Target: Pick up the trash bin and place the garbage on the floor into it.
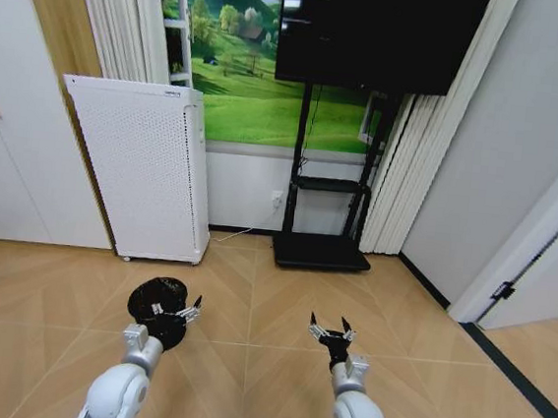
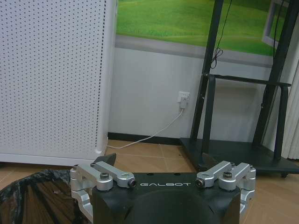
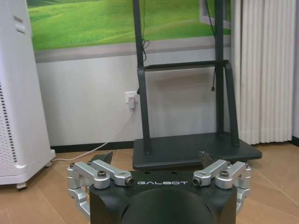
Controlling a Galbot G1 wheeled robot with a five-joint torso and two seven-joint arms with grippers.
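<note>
The trash bin [image 1: 154, 301] is a small black round basket lined with a dark bag, standing on the tan chevron floor [image 1: 270, 297]. My left gripper [image 1: 175, 308] hovers at the bin's right rim with its fingers spread open and nothing between them. In the left wrist view the bin's rim [image 2: 32, 193] lies beside one finger of the left gripper [image 2: 159, 164]. My right gripper [image 1: 332, 330] is open over bare floor to the right, and shows open in its own wrist view [image 3: 156, 158]. The garbage is out of view.
A tall white perforated appliance [image 1: 140, 166] stands against the wall at left, with a cord [image 2: 154, 135] running to a wall socket. The black TV-stand base [image 1: 321, 253] sits ahead in the middle. A black floor strip [image 1: 519, 380] runs along the right by a white door frame.
</note>
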